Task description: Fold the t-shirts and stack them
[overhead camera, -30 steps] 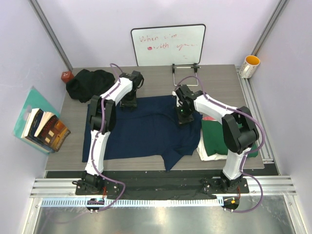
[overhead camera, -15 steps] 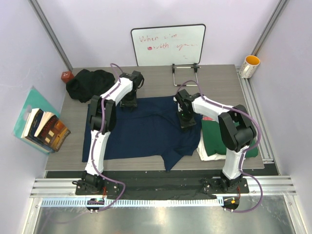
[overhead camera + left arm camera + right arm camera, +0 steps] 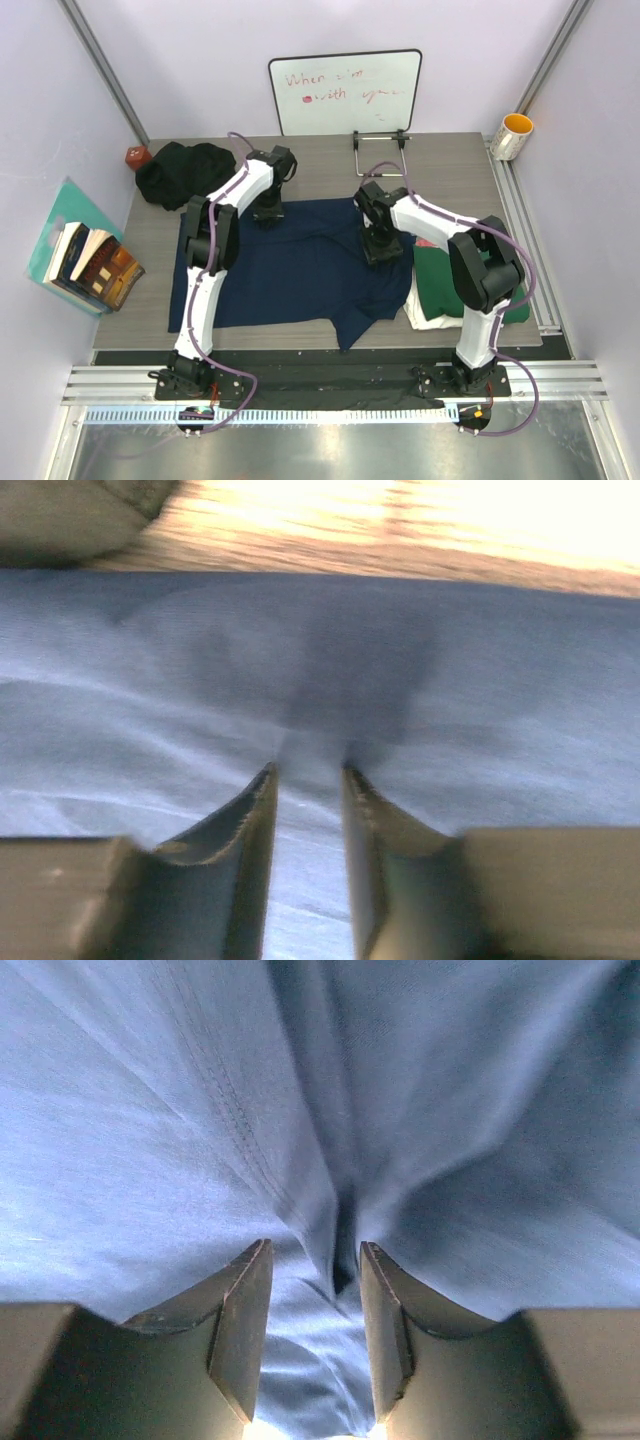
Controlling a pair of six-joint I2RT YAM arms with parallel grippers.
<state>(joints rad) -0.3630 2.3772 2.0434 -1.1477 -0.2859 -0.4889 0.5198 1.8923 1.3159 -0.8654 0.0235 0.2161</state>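
**Workpiece position.** The navy blue t-shirt (image 3: 300, 265) lies spread flat on the table (image 3: 460, 165), filling the centre of the surface between the two arms. One corner hangs toward the near edge.

**Left end effector.** The left gripper (image 3: 309, 772) is set down on the far edge of the navy blue t-shirt, near the far left corner of the cloth.
- In the left wrist view its fingers (image 3: 250, 850) stand a narrow gap apart.
- Navy cloth fills that gap and puckers just ahead of the tips.
- It cannot be determined from this blurred view whether the cloth is clamped or merely lies between the jaws.

**Right end effector.** The right gripper (image 3: 316, 1250) rests on the right-hand part of the same shirt, near its far right edge.
- Its fingers (image 3: 245, 1310) are spread apart, in the released condition.
- A raised crease of navy fabric runs between them (the crease looks narrower than the gap), and a stitched seam runs away to the upper left.

**Other garments.**
- The black t-shirt (image 3: 185, 172) lies bunched at the far left corner of the table, apart from both grippers.
- The dark green t-shirt (image 3: 450, 285) lies folded on top of the cream-white t-shirt (image 3: 425, 320) at the right side, just beside the navy shirt.
- A strip of the pink-red t-shirt (image 3: 430, 243) shows at the far edge of that stack, close to the right gripper.

**Surroundings.** The whiteboard (image 3: 345, 92) stands against the rear wall.
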